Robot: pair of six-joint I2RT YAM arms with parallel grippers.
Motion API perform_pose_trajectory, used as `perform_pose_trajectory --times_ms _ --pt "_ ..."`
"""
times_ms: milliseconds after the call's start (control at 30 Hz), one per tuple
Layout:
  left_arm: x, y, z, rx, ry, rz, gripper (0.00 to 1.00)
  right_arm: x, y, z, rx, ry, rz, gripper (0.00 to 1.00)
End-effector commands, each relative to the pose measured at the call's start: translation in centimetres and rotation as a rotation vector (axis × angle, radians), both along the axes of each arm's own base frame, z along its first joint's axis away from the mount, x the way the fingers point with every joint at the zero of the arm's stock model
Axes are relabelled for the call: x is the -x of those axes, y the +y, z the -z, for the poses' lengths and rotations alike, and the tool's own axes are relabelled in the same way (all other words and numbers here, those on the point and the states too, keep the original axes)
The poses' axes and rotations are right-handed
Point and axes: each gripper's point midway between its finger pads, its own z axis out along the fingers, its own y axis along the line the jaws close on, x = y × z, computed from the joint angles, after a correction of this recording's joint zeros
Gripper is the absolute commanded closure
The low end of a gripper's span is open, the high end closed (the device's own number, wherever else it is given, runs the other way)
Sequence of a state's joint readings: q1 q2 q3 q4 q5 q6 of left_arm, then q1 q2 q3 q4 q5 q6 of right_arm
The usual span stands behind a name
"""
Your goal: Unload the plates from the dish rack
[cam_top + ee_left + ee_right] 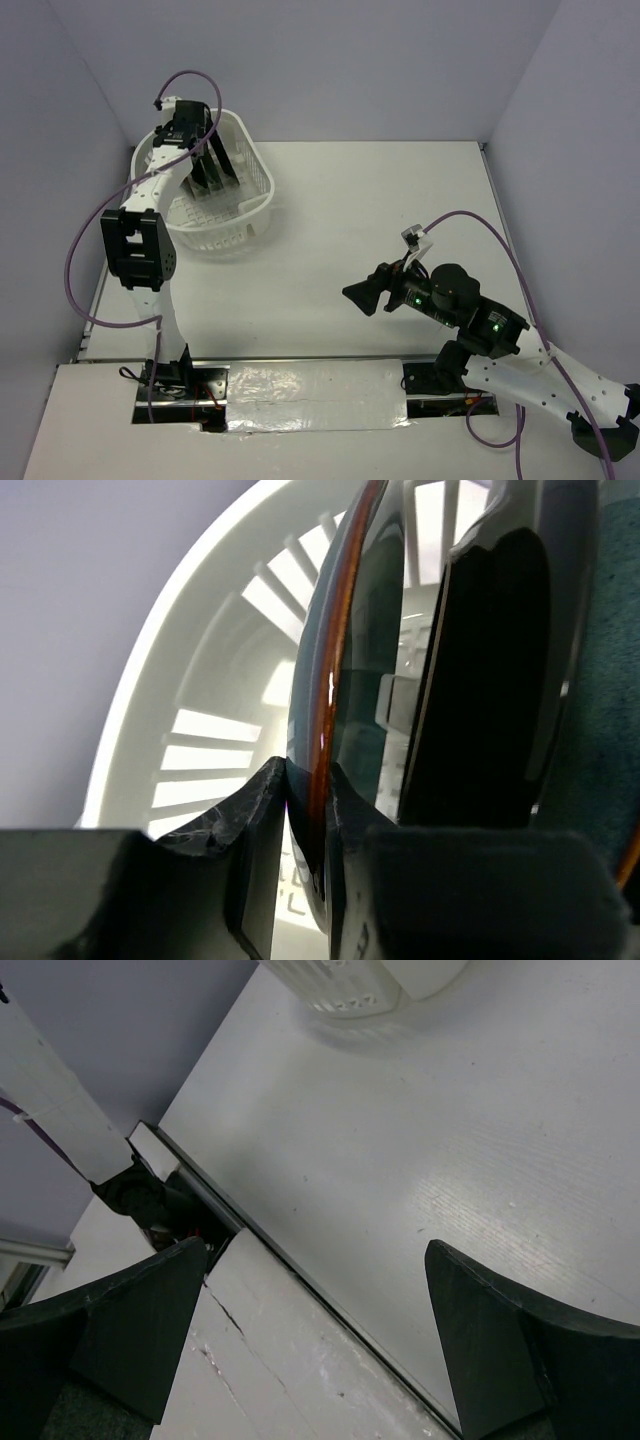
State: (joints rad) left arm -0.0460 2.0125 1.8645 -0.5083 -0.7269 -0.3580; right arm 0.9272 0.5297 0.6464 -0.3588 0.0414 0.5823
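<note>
The white dish rack (262,172) stands at the table's far left with dark plates (213,172) upright in it. My left gripper (200,150) reaches down into the rack from above. In the left wrist view its gripper (305,767) is shut on the orange-edged rim of a dark teal plate (345,630), one finger on each face. A black-brown plate (490,680) stands right behind it, then a teal one (612,740). The rack's slotted wall (190,610) curves round on the left. My right gripper (362,295) hovers open over the table's near right, nothing between its fingers.
The right wrist view shows the open gripper (318,1250) above the table's front edge (300,1270), with the rack's base (340,985) far off at the top. A taped white board (300,400) lies between the arm bases. Grey walls close in the table.
</note>
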Motion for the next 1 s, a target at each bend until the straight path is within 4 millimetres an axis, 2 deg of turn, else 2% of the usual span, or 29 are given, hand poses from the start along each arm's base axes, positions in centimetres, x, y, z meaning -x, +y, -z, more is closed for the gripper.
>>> perform_pose_trajectory --times_ms 0,233,400,500,567,600,633,700,867,967 --pt "-2.3 -0.8 -6.9 0.024 -0.207 0.017 1.00 -0.2 0.2 -0.8 -0.021 -0.030 0.000 0.03" --pt "-2.0 -1.0 -11.1 0.024 -0.292 0.050 1.00 -0.1 0.3 -0.8 -0.022 -0.031 -0.003 0.03" --pt "-1.7 -1.0 -13.1 0.016 -0.329 0.054 1.00 -0.1 0.3 -0.8 -0.019 -0.029 -0.007 0.03" --pt "-1.2 -1.3 -14.4 0.039 -0.357 0.065 1.00 -0.1 0.3 -0.9 -0.022 -0.031 -0.005 0.03" --pt "-0.3 -1.4 -16.5 0.063 -0.433 0.060 1.00 0.0 0.3 -0.9 -0.021 -0.030 -0.010 0.03" --pt "0.0 -1.5 -16.3 0.071 -0.438 0.063 1.00 0.0 0.3 -0.9 -0.023 -0.031 -0.010 0.03" --pt "0.3 -1.6 -16.9 0.079 -0.462 0.070 1.00 0.0 0.3 -1.0 -0.027 -0.035 -0.014 0.03" --pt "1.4 -2.2 -19.6 0.114 -0.535 0.099 1.00 -0.2 0.3 -0.8 -0.016 -0.035 0.000 0.02" --pt "2.9 -3.2 -24.4 0.159 -0.627 0.150 1.00 0.0 0.6 -0.6 -0.007 -0.022 -0.021 0.02" --pt "5.0 -3.5 -27.7 0.175 -0.710 0.172 1.00 0.0 0.6 -0.7 -0.014 -0.023 -0.022 0.02"
